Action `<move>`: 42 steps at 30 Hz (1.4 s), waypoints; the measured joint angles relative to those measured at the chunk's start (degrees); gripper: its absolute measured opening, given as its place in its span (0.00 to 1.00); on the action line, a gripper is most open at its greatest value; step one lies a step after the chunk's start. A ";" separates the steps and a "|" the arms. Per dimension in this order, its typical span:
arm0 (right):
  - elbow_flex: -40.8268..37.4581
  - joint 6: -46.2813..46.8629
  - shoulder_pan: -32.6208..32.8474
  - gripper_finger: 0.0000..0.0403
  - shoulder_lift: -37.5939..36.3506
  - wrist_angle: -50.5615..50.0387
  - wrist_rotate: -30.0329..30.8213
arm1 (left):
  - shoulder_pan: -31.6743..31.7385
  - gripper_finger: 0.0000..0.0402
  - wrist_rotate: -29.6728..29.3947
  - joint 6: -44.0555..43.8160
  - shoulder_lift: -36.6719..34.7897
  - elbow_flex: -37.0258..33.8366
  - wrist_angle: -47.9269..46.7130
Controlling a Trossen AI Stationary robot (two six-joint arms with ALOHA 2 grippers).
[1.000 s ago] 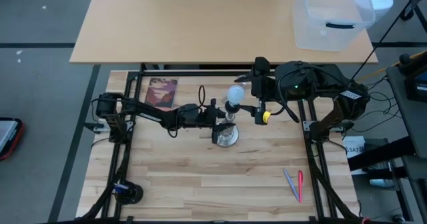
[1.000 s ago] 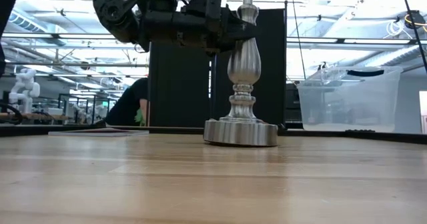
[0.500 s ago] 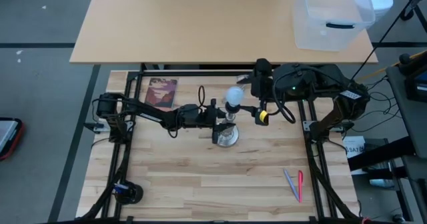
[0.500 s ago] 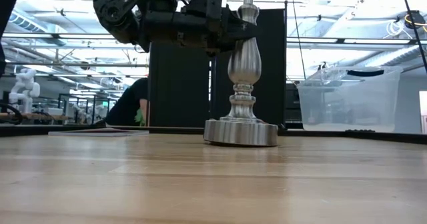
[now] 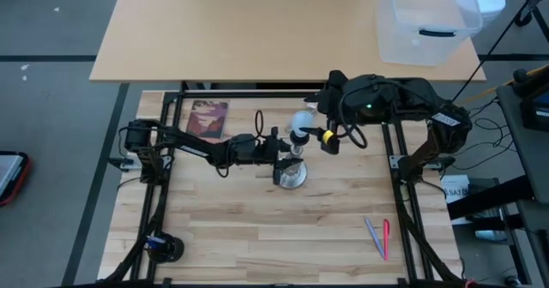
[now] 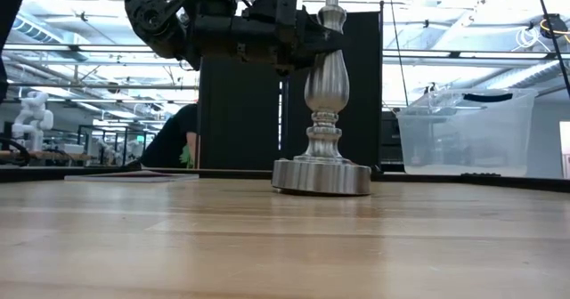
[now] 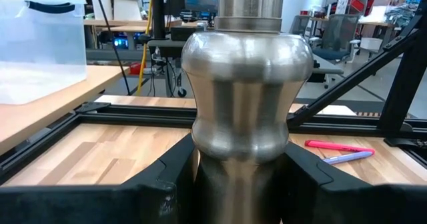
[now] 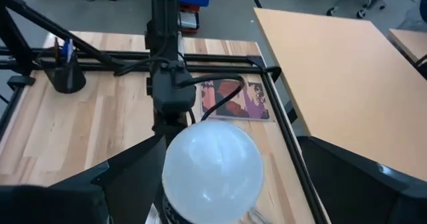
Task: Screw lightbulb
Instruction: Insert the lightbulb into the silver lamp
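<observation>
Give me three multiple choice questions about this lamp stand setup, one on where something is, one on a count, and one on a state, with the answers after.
1. Where is the lightbulb?
A. on top of the silver stand
B. lying on the table by the pens
C. inside the clear bin

2. How many pens lie on the table?
A. none
B. two
C. five

3. What is the left tool doing?
A. hanging open above the book
B. clamped on the stand's post
C. holding a pen

Answers: 1 A, the right wrist view shows the bulb seated above the stand, between the right tool's open fingers. 2 B, one pink and one bluish. 3 B, its fingers press both sides of the post.
</observation>
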 joint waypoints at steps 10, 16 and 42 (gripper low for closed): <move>0.00 0.01 -0.26 0.86 2.26 -1.55 -0.43 | 0.00 0.38 0.00 -0.02 0.00 -0.02 0.01; -0.02 1.32 -0.31 0.84 2.27 -1.93 -1.00 | -0.02 0.38 0.02 -0.04 0.00 -0.03 -0.01; 0.02 14.22 -0.13 0.66 3.50 -1.74 3.38 | -0.44 0.38 -6.87 -2.09 0.07 -0.07 0.65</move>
